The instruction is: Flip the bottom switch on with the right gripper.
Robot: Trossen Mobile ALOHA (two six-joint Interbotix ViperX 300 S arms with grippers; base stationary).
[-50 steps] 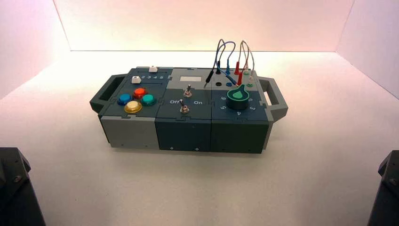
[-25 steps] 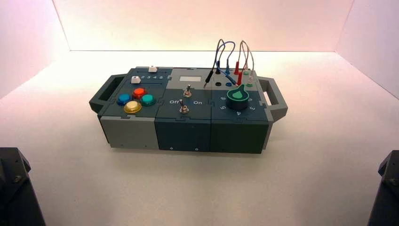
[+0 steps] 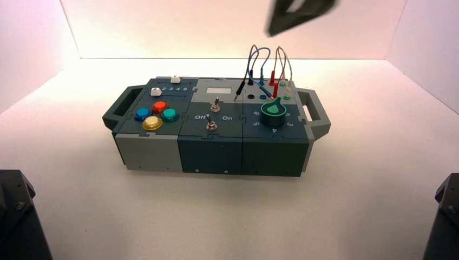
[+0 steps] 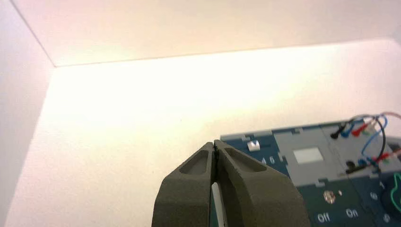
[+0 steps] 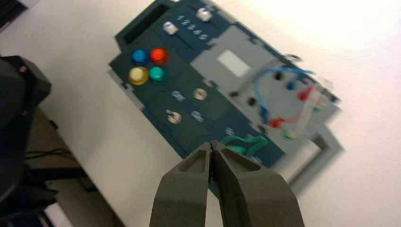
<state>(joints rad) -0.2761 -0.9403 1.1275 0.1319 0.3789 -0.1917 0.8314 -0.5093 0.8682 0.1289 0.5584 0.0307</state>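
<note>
The bottom switch (image 3: 211,125) is a tiny silver toggle on the dark middle panel of the box (image 3: 157,151), near its front edge, below the "Off" and "On" lettering. It also shows in the right wrist view (image 5: 173,116). My right gripper (image 5: 211,144) is shut and empty, high above the box, with its tips over the front edge near the green knob (image 5: 243,143). In the high view it is a dark blurred shape (image 3: 297,13) at the top. My left gripper (image 4: 215,144) is shut and empty, off the box's left end.
A second silver toggle (image 3: 215,105) stands behind the bottom switch. Four coloured round buttons (image 3: 153,123) sit on the box's left part. Looped wires (image 3: 265,70) rise at the back right. Grey handles (image 3: 316,114) stick out at both ends. White walls enclose the table.
A dark blurred part of my right arm has come into the top of the high view, where nothing showed before. The box and its switches have not moved.
</note>
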